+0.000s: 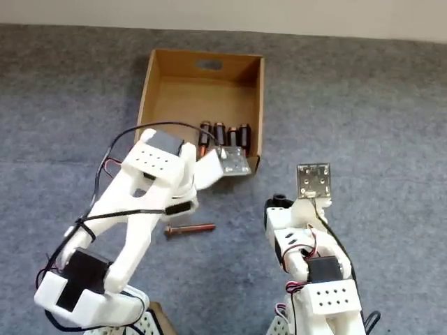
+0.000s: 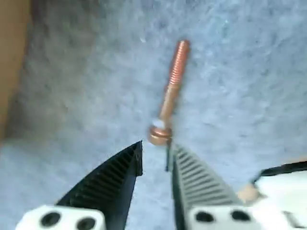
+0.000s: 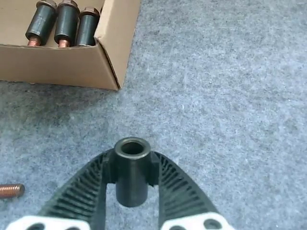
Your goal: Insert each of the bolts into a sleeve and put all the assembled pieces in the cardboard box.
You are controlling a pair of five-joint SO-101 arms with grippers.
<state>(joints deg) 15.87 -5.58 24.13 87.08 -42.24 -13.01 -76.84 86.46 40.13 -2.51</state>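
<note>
A copper bolt [image 2: 171,91] lies on the grey carpet, its head just beyond my left gripper [image 2: 156,152]. That gripper is open by a narrow gap with nothing between its fingers. In the high view the bolt [image 1: 190,228] lies beside the left arm [image 1: 150,183]. My right gripper [image 3: 132,159] is shut on a black sleeve [image 3: 131,184], held upright with its bore facing up, a little above the carpet. The sleeve [image 1: 279,203] sits to the right of the bolt. The cardboard box [image 1: 162,84] holds several assembled pieces [image 1: 222,134] in its near right corner.
The box corner [image 3: 108,57] with assembled pieces [image 3: 57,21] stands beyond the held sleeve. The bolt's threaded tip [image 3: 10,190] shows beside the right gripper. Open carpet [image 1: 363,112] spreads to the right of the box.
</note>
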